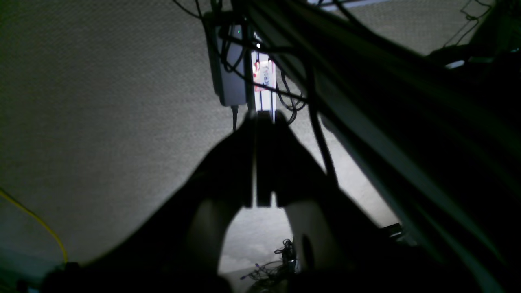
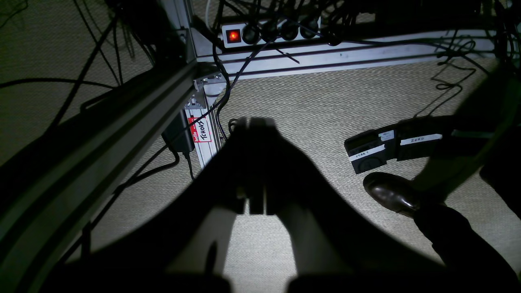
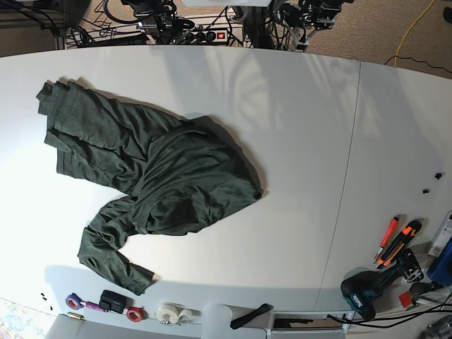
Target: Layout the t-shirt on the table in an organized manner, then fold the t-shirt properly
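Left gripper [image 1: 260,162], seen from its own wrist, is closed and empty above carpet; we see no cloth. Right gripper [image 2: 256,167] is likewise closed and empty over carpet, beside a shoe [image 2: 392,194]. From the base view, our shirt [image 3: 152,180] lies crumpled toward the table's [image 3: 304,127] left edge: soft, light and limp. We judge cuffs and hem best for grasping. Open room lies rightward, short of the tools [image 3: 392,244].

The dark green t-shirt [image 3: 159,180] lies crumpled and wrinkled on the left half of the white surface [image 3: 304,141], its cuffed sleeves sprawled outward.
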You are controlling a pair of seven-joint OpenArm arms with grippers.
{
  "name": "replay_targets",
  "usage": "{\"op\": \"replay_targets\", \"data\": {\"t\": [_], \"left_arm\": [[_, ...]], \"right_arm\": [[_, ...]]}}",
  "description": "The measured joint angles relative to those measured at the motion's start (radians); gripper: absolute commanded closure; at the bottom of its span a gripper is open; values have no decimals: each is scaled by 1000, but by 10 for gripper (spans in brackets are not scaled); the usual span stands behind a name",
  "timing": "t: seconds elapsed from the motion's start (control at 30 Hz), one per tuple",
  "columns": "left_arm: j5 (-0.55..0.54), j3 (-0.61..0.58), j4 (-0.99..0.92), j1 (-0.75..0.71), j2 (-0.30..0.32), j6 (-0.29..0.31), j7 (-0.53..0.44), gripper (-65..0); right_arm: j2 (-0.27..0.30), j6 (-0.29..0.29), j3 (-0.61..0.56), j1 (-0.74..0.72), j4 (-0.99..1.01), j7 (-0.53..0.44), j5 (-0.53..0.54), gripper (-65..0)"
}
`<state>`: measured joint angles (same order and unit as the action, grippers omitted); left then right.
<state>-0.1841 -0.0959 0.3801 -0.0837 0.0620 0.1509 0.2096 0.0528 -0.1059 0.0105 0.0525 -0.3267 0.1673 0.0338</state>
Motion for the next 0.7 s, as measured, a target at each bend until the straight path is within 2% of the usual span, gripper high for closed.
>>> {"op": "replay_targets", "data": {"t": [0.7], "left_arm": [[0, 0, 18, 0, 0, 0, 0, 0]], "right_arm": [[2, 0, 0, 0, 0, 0, 0, 0]]}}
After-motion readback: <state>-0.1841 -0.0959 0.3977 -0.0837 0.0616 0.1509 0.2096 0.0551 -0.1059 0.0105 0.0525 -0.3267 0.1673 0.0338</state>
